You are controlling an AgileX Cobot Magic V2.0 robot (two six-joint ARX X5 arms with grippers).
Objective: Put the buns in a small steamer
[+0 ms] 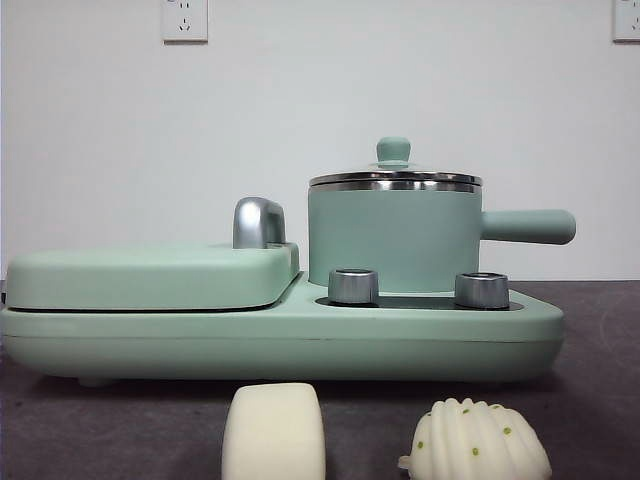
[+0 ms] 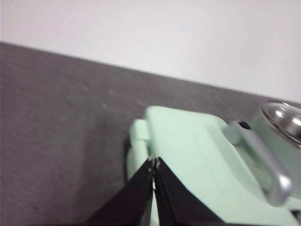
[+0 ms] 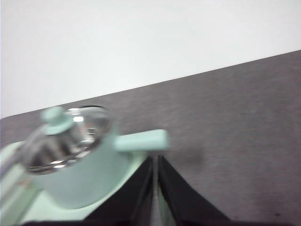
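Two buns lie on the dark table in front of the appliance in the front view: a smooth cream block (image 1: pixel 273 432) and a white ridged shell with green dots (image 1: pixel 478 440). The small steamer (image 1: pixel 393 238), a mint-green pot with its lid and green knob (image 1: pixel 393 150) on, stands on the right of the appliance, its side handle (image 1: pixel 528 226) pointing right. My left gripper (image 2: pixel 154 163) is shut and empty short of the grill plate. My right gripper (image 3: pixel 154 160) is shut and empty well back from the steamer's handle (image 3: pixel 141 141). Neither gripper shows in the front view.
A flat mint-green hinged grill plate (image 1: pixel 150 275) with a chrome handle (image 1: pixel 258 222) fills the appliance's left half. Two steel knobs (image 1: pixel 353 286) sit in front of the steamer. A white wall stands behind the dark table (image 2: pixel 56 122).
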